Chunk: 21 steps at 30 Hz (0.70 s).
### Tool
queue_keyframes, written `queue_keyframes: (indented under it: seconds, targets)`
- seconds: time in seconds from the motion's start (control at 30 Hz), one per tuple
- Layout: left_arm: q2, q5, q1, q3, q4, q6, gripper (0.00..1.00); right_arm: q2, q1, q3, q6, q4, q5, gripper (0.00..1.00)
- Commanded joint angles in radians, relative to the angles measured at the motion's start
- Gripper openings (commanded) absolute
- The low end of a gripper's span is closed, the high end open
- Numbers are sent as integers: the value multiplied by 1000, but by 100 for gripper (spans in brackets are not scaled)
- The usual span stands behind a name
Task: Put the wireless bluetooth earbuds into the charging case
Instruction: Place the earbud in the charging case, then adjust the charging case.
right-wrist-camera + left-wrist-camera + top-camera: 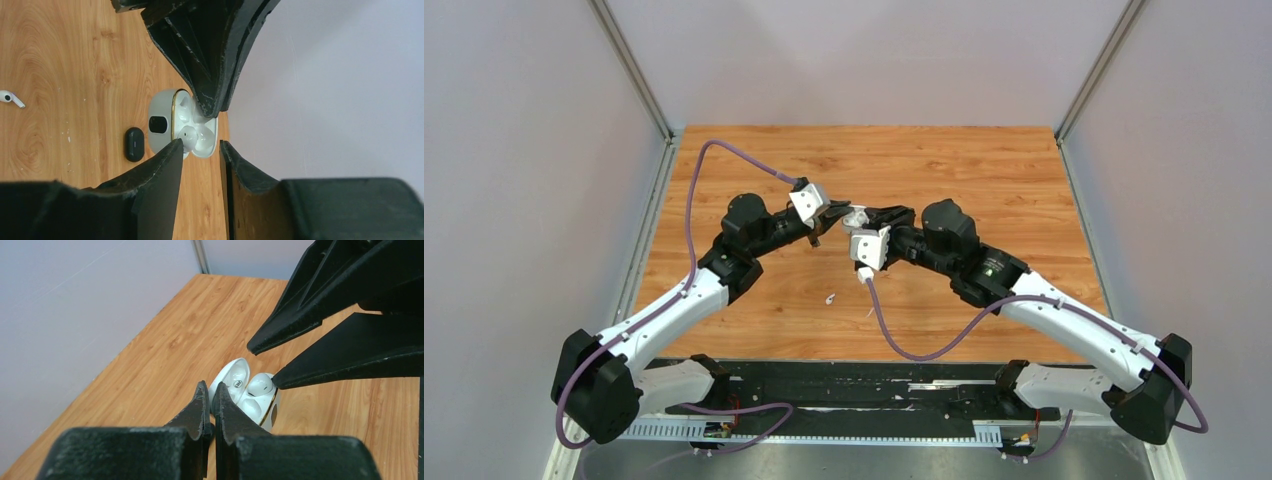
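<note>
The white charging case is held open well above the wooden table between both arms. One earbud sits in its socket. My right gripper is open around the case's lid, and its left fingertip touches that earbud. The second earbud lies loose on the table, nearer the arm bases. My left gripper is shut, its tips against the case's near edge beside the open lid. Whether it pinches the lid does not show.
A small black oval object lies on the table. Grey walls stand close on the left, right and far sides of the wooden tabletop. Purple cables loop from both wrists.
</note>
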<state>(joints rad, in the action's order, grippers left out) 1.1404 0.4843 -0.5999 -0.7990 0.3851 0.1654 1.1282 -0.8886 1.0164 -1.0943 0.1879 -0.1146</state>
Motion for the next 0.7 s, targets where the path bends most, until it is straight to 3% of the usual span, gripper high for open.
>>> queue_keyframes:
  seconds: [0.0, 0.23, 0.37, 0.5, 0.67]
  targets:
    - [-21, 0, -2, -6, 83, 24, 0, -5, 30, 117, 141, 40, -41, 37]
    - [-19, 17, -3, -29, 61, 76, 0, -39, 122, 254, 305, 259, -201, 56]
    - [-26, 41, -3, -38, 51, 132, 0, 15, 192, 316, 457, 311, -278, 54]
    - [-41, 72, -2, -43, 38, 174, 0, 180, 281, 488, 678, 404, -416, 48]
    - [-63, 102, -2, -40, 24, 214, 0, 280, 327, 567, 764, 441, -548, 44]
